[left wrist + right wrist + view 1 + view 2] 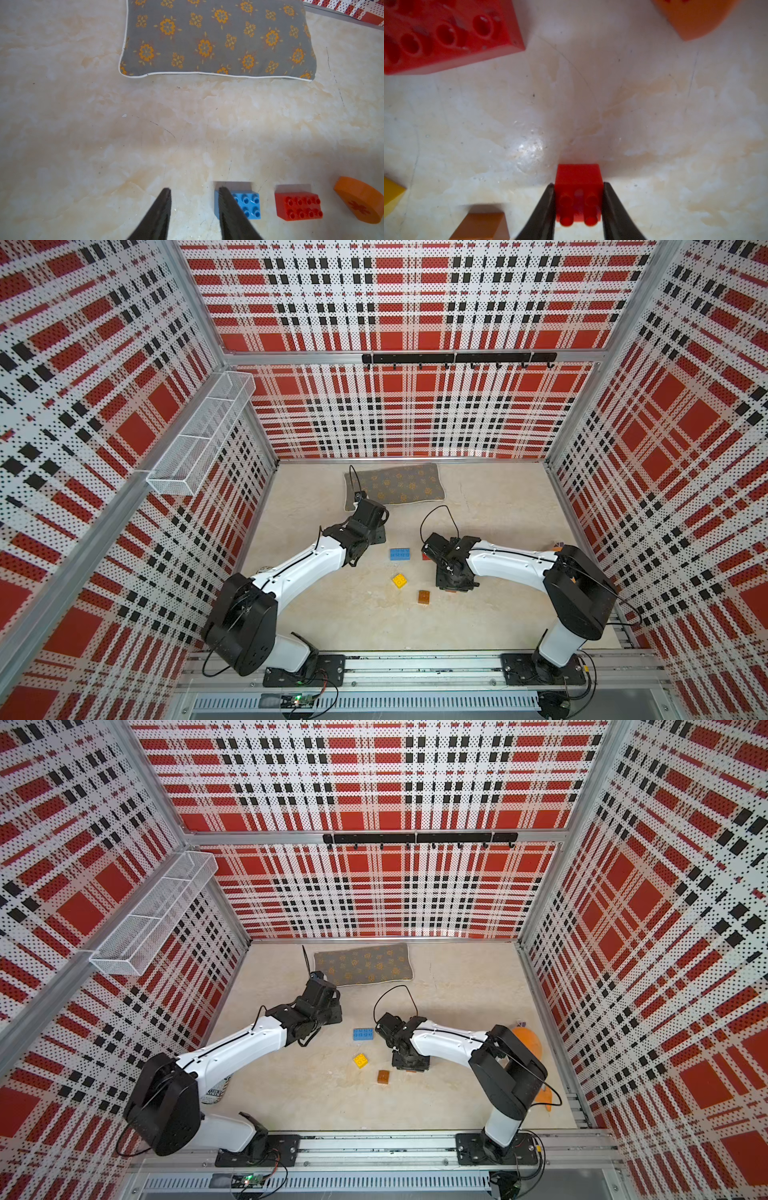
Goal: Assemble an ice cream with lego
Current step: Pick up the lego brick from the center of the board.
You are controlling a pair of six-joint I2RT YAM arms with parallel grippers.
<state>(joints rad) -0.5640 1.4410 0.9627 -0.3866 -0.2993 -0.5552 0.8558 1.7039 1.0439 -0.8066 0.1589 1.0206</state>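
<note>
While the small red brick (578, 174) is clamped in the right gripper (578, 184), the left gripper (194, 189) is held with jaws apart and nothing between them.
Lego recorded as loose pieces about the middle of the worktop (498, 614): blue brick (400, 553) studs up, wide red brick (298, 204) beside it, orange dome (359, 203) next along, marked face up. Yellow brick (400, 580) and brown brick (424, 597) are set apart, nearer the front edge. The gripped brick is seen near the brown one. A patterned cushion (395, 484) is laid along the far edge.
</note>
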